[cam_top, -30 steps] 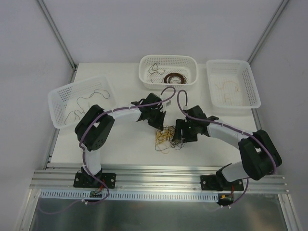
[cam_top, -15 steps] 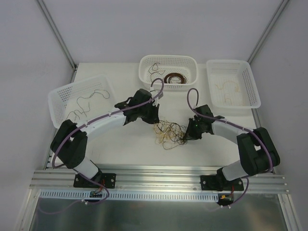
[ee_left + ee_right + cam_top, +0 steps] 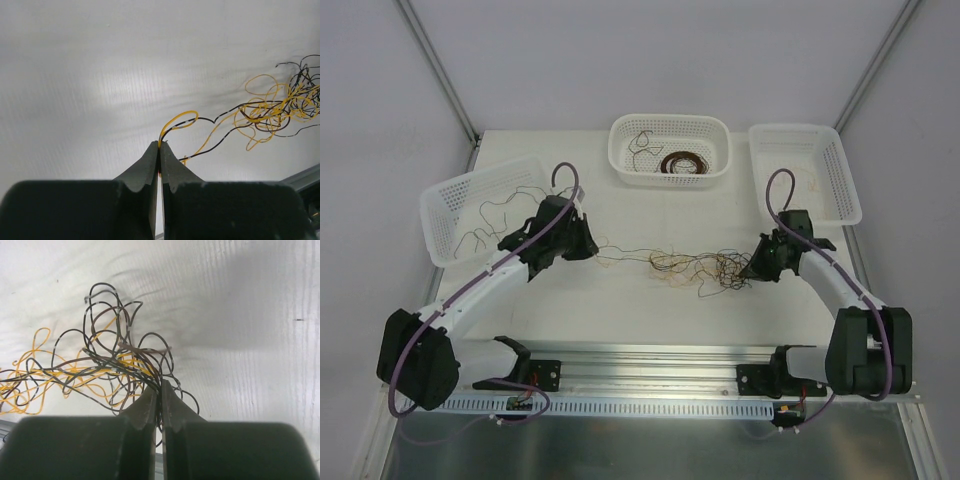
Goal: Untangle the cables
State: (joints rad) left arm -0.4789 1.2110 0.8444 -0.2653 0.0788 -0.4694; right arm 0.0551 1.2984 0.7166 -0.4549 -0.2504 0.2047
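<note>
The cables (image 3: 695,266) are thin black and yellow strands, stretched in a loose line across the middle of the table between my two grippers. My left gripper (image 3: 590,243) is at the left end, shut on a yellow and a black strand (image 3: 176,121) that run off right toward the clump (image 3: 280,107). At the right end my right gripper (image 3: 752,270) is shut on several dark strands, with the looping tangle (image 3: 112,362) spreading up and left from its tips (image 3: 160,386).
A tilted white basket (image 3: 485,205) with a few thin strands stands at the left, close behind the left gripper. Another basket (image 3: 670,150) with coiled cables sits at the back middle, a third (image 3: 805,175) at the back right. A metal rail (image 3: 650,365) runs along the near edge.
Both arms have swung outward, the left to the left and the right to the right. The right gripper closed on strands. The clump has been drawn out from a tight ball into a long loose line.
</note>
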